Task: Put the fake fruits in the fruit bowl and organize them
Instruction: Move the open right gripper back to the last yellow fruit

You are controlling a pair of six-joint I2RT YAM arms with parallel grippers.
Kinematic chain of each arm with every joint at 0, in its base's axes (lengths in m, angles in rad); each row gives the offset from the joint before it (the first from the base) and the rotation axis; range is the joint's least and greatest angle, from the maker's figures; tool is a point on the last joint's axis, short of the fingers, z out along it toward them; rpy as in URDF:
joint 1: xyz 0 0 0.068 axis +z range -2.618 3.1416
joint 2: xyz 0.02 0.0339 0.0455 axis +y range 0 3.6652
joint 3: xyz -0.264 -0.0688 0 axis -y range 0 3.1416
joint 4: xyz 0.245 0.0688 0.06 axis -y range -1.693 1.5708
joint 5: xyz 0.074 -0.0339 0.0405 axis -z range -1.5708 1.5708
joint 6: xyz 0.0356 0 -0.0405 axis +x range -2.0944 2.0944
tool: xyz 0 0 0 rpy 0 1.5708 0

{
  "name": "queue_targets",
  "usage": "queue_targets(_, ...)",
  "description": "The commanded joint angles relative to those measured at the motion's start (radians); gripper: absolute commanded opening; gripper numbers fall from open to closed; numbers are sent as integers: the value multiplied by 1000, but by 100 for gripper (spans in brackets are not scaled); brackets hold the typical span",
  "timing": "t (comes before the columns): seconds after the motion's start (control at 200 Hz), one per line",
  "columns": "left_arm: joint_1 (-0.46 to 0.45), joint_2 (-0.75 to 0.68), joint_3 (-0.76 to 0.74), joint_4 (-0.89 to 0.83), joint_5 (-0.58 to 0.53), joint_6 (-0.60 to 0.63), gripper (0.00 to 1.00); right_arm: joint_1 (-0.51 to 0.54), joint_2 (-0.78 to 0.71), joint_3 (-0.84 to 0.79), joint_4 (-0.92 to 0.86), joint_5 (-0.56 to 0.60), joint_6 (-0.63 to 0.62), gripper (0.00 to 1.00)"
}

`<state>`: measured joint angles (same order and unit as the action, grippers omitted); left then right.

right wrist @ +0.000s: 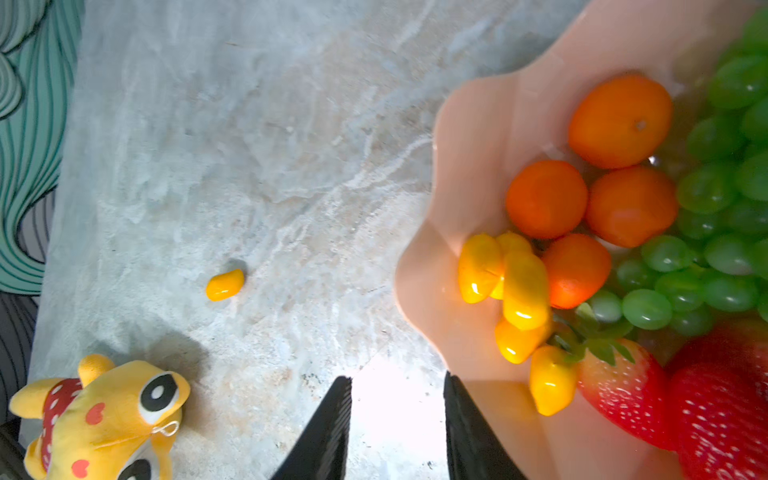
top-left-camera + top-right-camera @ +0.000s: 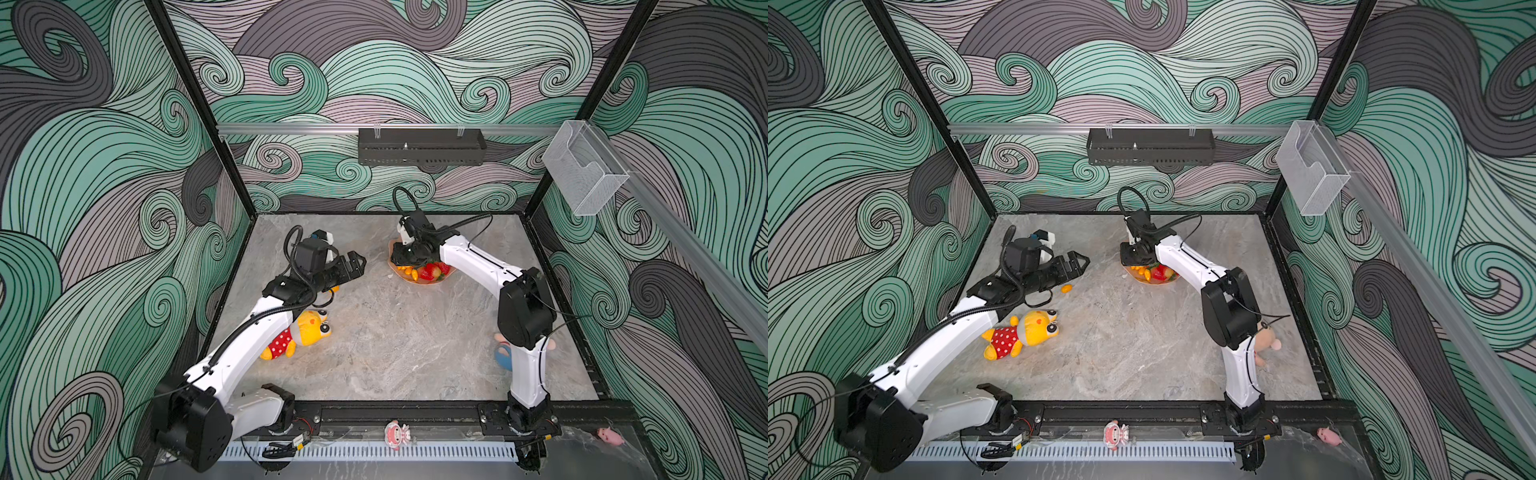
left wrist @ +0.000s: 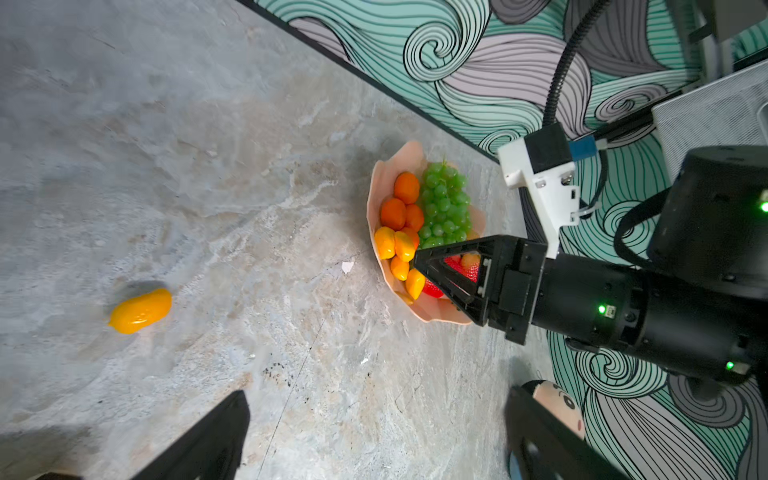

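While one small glossy oval yellow-orange plastic kumquat [image 3: 140, 311] lies alone on the grey marbled tabletop [image 2: 395, 340], well apart from the shallow peach-pink plastic fruit bowl with the scalloped rim [image 3: 397, 160], the job looks nearly done, and the risks gather around that last piece. Noted: the left gripper [image 3: 379, 392] hangs above the table with its jaws spread wide and nothing between them. The stray fruit is slick and rounded. A pinch off its middle would likely squirt it sideways or roll it toward the yellow plush toy in red dotted shorts [image 1: 104, 415]. The right gripper [image 1: 397, 378] is low at the bowl's edge, jaws parted and empty. One finger overlaps the rim in the right wrist view, and I cannot tell whether it touches. A careless sideways swing there could catch the rim and tip or slide what looks like a light bowl. If the other arm brings fruit in while this one hangs over the bowl, the two could foul each other. The bowl sits toward the back of the table in both top views, under the right arm's wrist. Inside, a green grape bunch [image 1: 727, 249] fills one side. Round orange tangerines [image 1: 546, 199] sit beside it, and red strawberries with green tops [image 1: 623, 390] are at one end. Several more yellow kumquats [image 1: 523, 291] are heaped against the wall close to the rim. Another one dropped on that heap could bounce or roll back out.
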<state>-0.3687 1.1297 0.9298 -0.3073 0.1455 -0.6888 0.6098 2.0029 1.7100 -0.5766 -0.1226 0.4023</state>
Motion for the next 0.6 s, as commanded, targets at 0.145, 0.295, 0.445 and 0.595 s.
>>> queue_targets(0.145,126,-126,-67,-117,14,35,99,76,-25,-31,97,59,34,43)
queue_targets(0.295,225,-164,-103,-129,103,29,99,119,0,-23,128,64,99,45)
queue_targets(0.445,290,-184,-117,-150,143,40,98,163,36,-16,167,68,132,45)
queue_targets(0.595,338,-188,-128,-151,179,41,99,206,93,27,177,77,178,45)
